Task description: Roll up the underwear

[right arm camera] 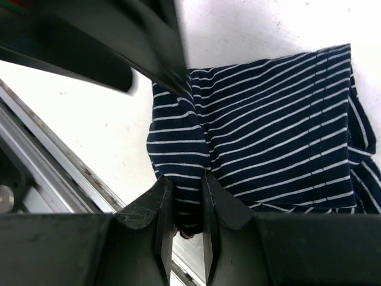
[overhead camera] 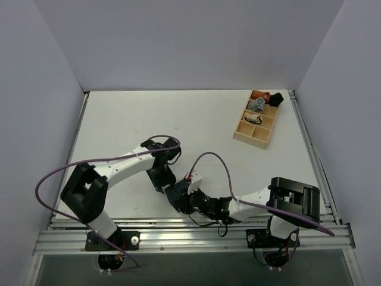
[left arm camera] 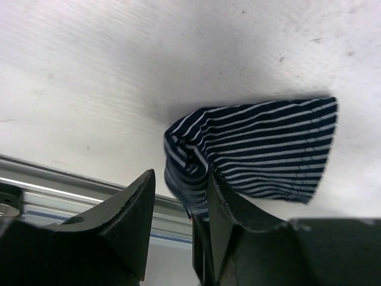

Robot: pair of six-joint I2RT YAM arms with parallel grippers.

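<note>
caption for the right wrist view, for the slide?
Right gripper pinching a fold of the striped navy underwear near the table's front rail, jaws nearly closed on the cloth.

Open table (overhead camera: 137,116) beyond crowded grippers

No readable text, labels, brands, numbers or signs in any of my views: nothing legible on the worktop, the garment, or my arms. Only stripes on cloth, no print.
</note>
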